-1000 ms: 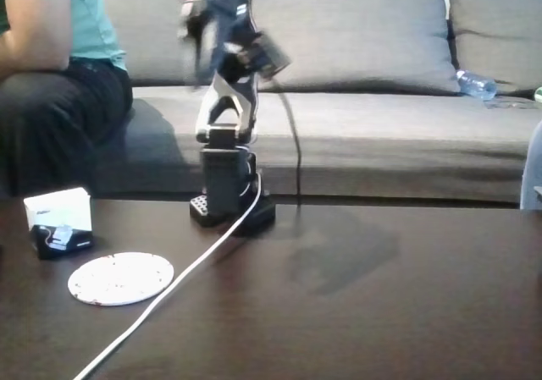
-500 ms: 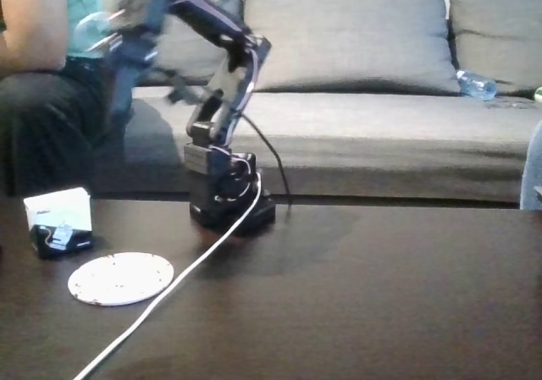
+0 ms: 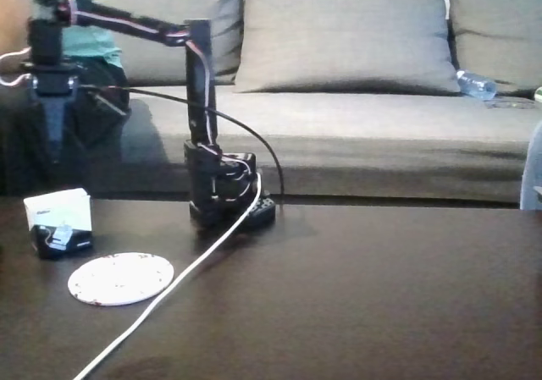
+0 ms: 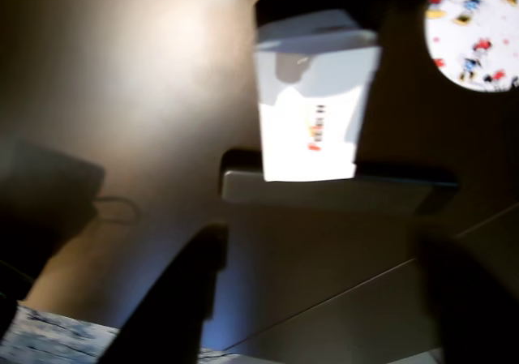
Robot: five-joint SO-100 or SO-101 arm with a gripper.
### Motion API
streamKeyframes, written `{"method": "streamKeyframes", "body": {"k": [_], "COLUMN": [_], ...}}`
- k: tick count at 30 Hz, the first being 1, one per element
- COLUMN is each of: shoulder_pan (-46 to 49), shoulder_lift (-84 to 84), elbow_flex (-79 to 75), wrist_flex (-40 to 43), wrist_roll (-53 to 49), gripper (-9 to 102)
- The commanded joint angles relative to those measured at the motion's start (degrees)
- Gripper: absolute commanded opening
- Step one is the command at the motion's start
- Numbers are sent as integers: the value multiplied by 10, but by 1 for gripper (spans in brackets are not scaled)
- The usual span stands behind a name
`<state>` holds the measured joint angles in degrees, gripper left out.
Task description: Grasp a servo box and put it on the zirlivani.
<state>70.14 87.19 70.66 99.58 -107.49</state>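
Note:
The servo box [image 3: 58, 219], white on top and black below, stands near the table's left edge. In the wrist view the servo box [image 4: 312, 104] lies ahead of the fingers, blurred. The zirlivani [image 3: 120, 278], a flat white speckled disc, lies just right of and in front of the box; part of the zirlivani [image 4: 478, 27] appears at the top right of the wrist view. My gripper [image 3: 52, 156] hangs pointing down, well above the box. In the wrist view my gripper [image 4: 324, 238] is open, its dark fingers [image 4: 186, 299] wide apart and holding nothing.
A person [image 3: 85, 33] sits on the grey sofa [image 3: 356, 134] just behind my outstretched arm. A white cable [image 3: 195, 266] runs from the arm's base [image 3: 224, 198] to the table's front. A flat grey slab [image 4: 336, 190] lies by the box. A water bottle [image 3: 476, 85] rests on the sofa.
The arm has swung from upright over its base out to the left and stretched, bringing the gripper above the box. Box and disc have stayed put.

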Motion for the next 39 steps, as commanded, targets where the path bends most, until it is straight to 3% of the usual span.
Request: {"method": "streamKeyframes", "body": {"k": [1,10,19,39], "shoulder_pan": [8,-11,-6,4], "shoulder_lift": [-10,-26,-78,-139], "elbow_flex": [-46,-26,5,4], "wrist_flex": [40,37,-44,-104], "wrist_roll": [-47,-85,-87,-80], "gripper": [36,36,37,36]}}
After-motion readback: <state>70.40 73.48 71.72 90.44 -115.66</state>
